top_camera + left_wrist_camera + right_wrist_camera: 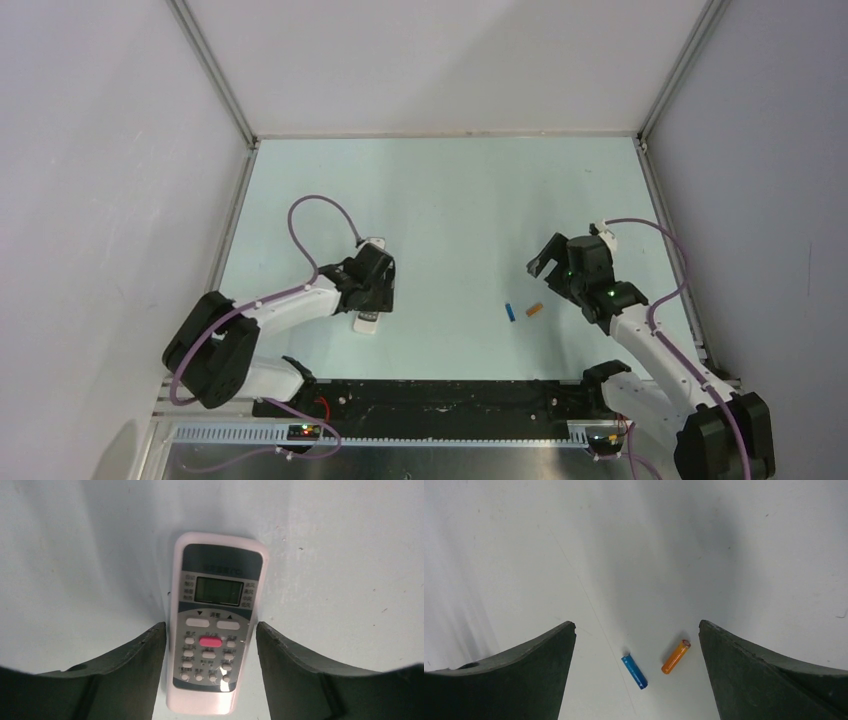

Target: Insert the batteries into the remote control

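From my top view, the left gripper [374,303] covers most of the remote control [367,324] — only its two ends poke out. On the left wrist feed, the button labels [189,591] are too blurred to read. The blue battery [510,312] and orange battery [535,309] are specks from above — I can't tell their terminals. Both wrist feeds cut the fingers [524,680] off at the bottom edge.

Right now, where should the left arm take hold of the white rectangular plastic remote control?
Across its long side edges, at the button half, coming straight down: the white plastic remote control lies flat, face up, and the left gripper straddles it there, jaws open.
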